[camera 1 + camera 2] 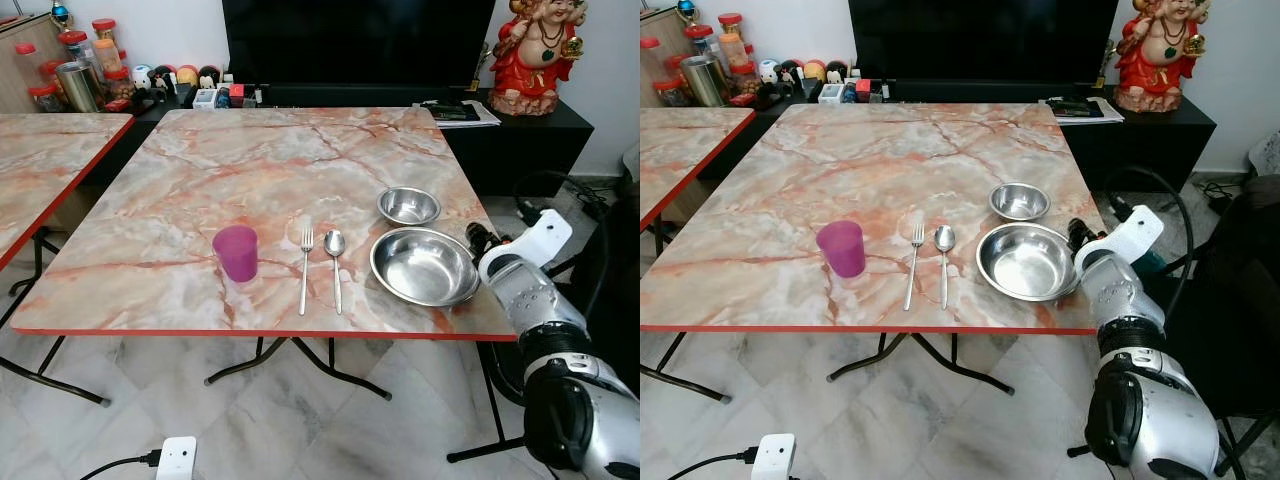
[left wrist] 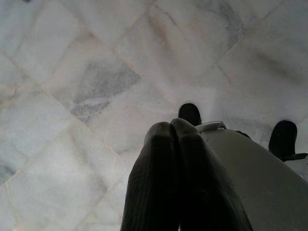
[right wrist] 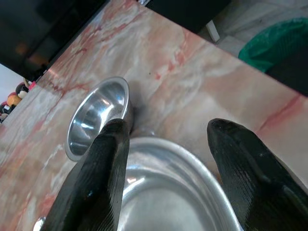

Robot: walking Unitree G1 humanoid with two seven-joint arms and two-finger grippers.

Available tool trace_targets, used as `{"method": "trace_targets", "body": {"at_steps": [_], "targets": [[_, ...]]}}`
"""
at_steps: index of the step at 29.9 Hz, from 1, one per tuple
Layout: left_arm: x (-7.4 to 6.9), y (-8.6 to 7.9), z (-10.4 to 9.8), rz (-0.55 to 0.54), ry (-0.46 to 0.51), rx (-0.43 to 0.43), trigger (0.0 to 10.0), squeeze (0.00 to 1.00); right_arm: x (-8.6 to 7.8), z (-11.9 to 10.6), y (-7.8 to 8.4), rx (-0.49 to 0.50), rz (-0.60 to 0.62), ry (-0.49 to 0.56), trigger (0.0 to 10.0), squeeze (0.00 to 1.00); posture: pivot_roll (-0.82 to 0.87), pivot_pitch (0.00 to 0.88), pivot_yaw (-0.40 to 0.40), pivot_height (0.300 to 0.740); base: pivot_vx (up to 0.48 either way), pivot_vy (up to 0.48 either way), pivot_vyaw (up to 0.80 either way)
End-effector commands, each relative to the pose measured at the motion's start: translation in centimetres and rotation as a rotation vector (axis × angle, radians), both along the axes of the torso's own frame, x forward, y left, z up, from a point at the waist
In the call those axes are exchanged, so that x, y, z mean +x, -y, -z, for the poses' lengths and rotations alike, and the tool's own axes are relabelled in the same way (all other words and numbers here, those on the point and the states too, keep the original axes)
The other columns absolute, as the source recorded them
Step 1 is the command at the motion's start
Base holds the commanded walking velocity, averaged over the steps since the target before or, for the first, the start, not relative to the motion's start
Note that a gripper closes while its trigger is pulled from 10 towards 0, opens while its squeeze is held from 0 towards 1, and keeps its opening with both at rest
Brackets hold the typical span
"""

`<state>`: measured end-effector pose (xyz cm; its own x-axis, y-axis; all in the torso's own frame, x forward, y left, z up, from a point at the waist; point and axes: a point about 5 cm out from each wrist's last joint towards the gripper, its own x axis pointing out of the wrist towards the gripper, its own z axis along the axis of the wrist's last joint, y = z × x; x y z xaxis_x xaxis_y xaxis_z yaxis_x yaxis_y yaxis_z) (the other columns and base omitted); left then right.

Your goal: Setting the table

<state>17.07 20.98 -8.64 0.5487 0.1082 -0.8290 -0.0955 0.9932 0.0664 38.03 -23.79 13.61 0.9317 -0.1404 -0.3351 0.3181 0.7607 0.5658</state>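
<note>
Marble table (image 1: 200,190) bearing a purple cup (image 1: 237,252), fork (image 1: 305,268), spoon (image 1: 335,264), small steel bowl (image 1: 408,205) and large steel bowl (image 1: 424,265), both bowls empty. Right gripper (image 3: 166,144), fingers apart, above the large bowl's rim at the table's right edge. Left gripper (image 2: 172,132), fingers together, hangs over the floor; no legible writing.

A polished marble-patterned table top (image 1: 200,190) in pink and cream, smooth with a soft sheen and a red edge band. On it, a large bowl (image 1: 424,266) and a small bowl (image 1: 408,206) of shiny, mirror-like metal, a bright metal fork (image 1: 305,268) and spoon (image 1: 335,262), and a translucent purple plastic cup (image 1: 236,252). The right gripper (image 3: 166,159) has matt black, finely ribbed fingers (image 3: 103,168); its arm (image 1: 545,330) is glossy silver. The floor (image 2: 72,96) is smooth grey-white marble tile.
</note>
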Motion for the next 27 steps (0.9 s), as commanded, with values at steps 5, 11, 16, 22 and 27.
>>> {"method": "trace_targets", "body": {"at_steps": [5, 11, 16, 22, 27], "targets": [[-0.8, -0.1, 0.3, 0.007, -0.031, -0.003, 10.0, 0.0, -0.1, 0.6, -0.4, -0.035, -0.007, -0.053, 10.0, 0.0, -0.04, 0.0, -0.002, 0.74, 0.0, 0.0, 0.0], [-1.0, -0.4, 0.4, 0.009, -0.039, -0.001, 10.0, 0.0, -0.4, 1.6, -0.7, -0.031, -0.01, -0.089, 10.0, 0.0, -0.04, 0.0, -0.001, 0.74, 0.0, 0.0, 0.0], [-1.1, -0.6, 0.4, 0.007, -0.042, 0.001, 10.0, 0.0, -0.5, 2.1, -1.1, -0.036, -0.015, -0.108, 10.0, 0.0, -0.03, 0.004, -0.001, 0.74, 0.0, 0.0, 0.0], [-1.3, -0.7, 0.4, 0.01, -0.047, 0.0, 10.0, 0.0, -0.7, 2.5, -1.1, -0.051, 0.001, -0.135, 10.0, 0.0, -0.03, 0.008, -0.001, 0.74, 0.0, 0.0, 0.0], [-1.3, -0.5, 0.5, 0.011, -0.049, -0.006, 10.0, 0.0, -1.0, 2.9, -0.7, -0.05, 0.033, -0.159, 10.0, 0.0, -0.03, 0.014, -0.001, 0.74, 0.0, 0.0, 0.0]]}}
